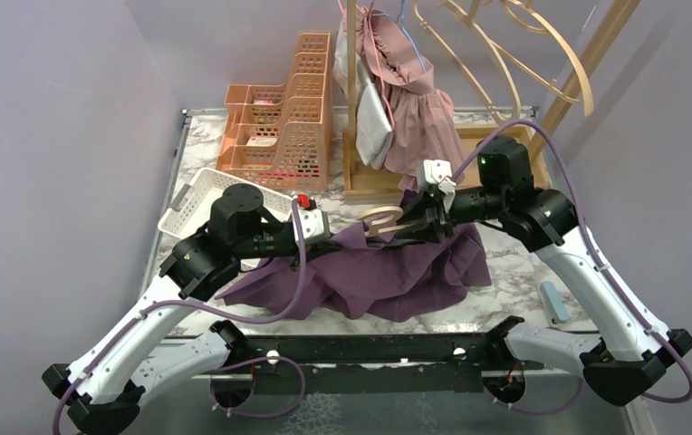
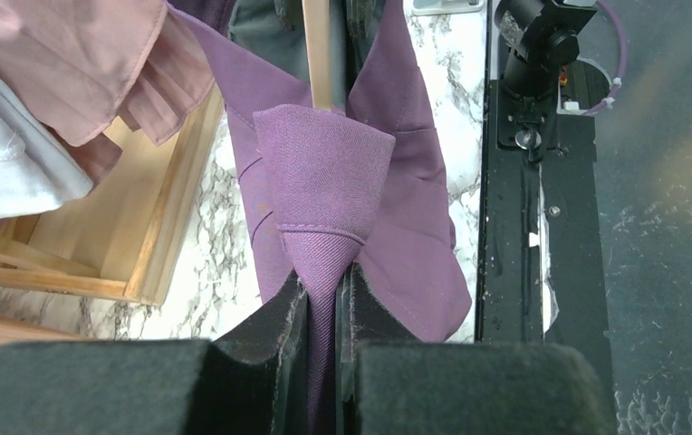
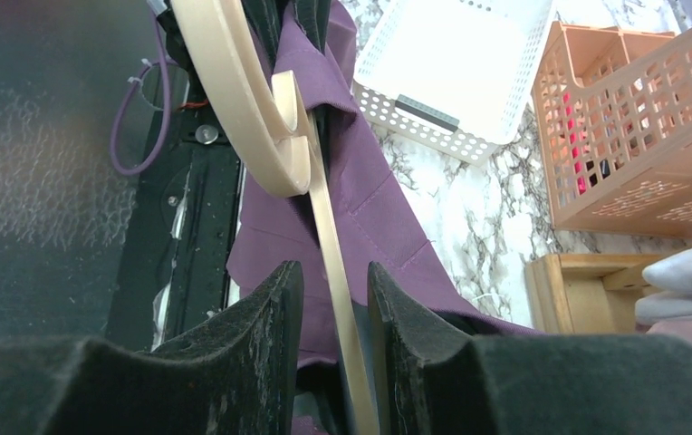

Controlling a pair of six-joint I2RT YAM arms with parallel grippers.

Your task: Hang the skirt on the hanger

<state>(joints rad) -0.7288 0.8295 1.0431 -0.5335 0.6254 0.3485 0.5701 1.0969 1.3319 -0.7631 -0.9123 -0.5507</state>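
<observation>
Purple skirt (image 1: 388, 272) pinched in left hand (image 2: 322, 279), wooden hanger (image 3: 324, 210) between jaws of right hand (image 3: 333, 274) — part open, not gripping

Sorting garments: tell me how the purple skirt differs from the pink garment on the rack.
The purple skirt is held up over the table; the pink garment hangs from the rack. The purple skirt is darker, the pink garment paler. The left hand pinches the purple skirt; no hand touches the pink garment. Both are cloth.
</observation>
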